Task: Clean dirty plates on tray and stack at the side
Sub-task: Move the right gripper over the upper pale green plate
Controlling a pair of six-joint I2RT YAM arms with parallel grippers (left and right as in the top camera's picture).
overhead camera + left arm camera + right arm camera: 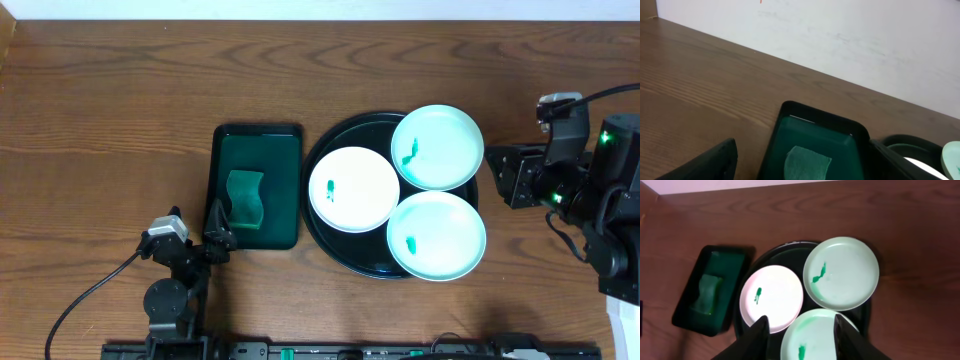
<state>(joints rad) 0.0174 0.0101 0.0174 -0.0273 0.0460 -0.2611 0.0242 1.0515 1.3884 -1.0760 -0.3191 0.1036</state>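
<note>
overhead: three smudged plates (354,190) sat on black tray (325,240); right hand (495,175) just right of it; left hand (215,235) at green tray (285,150) | left wrist: left hand spread wide, empty; sponge (807,162) ahead, best approached squarely | right wrist: right hand part-spread, pinching nothing, over near plate (815,340); should grip its rim only

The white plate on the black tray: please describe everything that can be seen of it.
The white plate is small, round and shallow, glossy like ceramic or plastic. It lies flat, face up, on the left part of the black tray. A small green smudge sits near its left edge. The upper mint plate and lower mint plate meet its right edge.
</note>
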